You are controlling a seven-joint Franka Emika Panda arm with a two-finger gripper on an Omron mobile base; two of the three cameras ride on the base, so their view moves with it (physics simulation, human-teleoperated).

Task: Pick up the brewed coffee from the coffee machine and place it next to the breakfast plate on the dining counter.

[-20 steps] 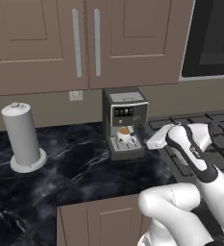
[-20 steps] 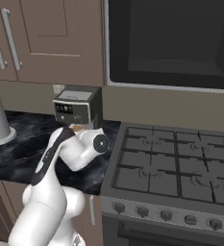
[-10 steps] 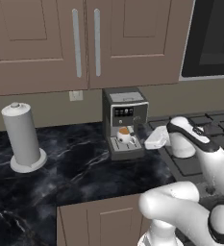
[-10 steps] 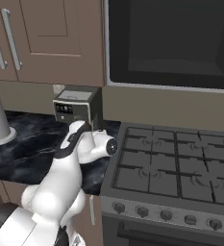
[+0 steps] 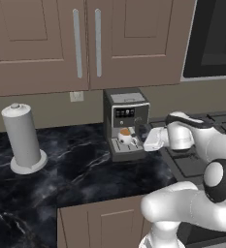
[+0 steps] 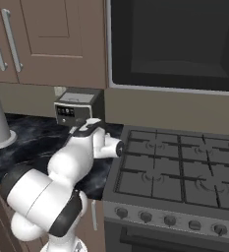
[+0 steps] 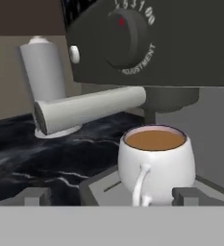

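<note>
On black counter (image 5: 75,169), coffee cup (image 7: 155,161) sits in machine (image 5: 125,123) tray; fingers (image 7: 188,194) wide open, holding nothing.

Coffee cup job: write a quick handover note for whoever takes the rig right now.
Gripper: fingers open, holding nothing, still short of the cup.
Brewed coffee: full, upright on the coffee machine drip tray, handle facing the hand.
Under way: the approach to the cup.
Left: close on the cup, lift it out, carry it to the dining counter and set it beside the breakfast plate.
</note>
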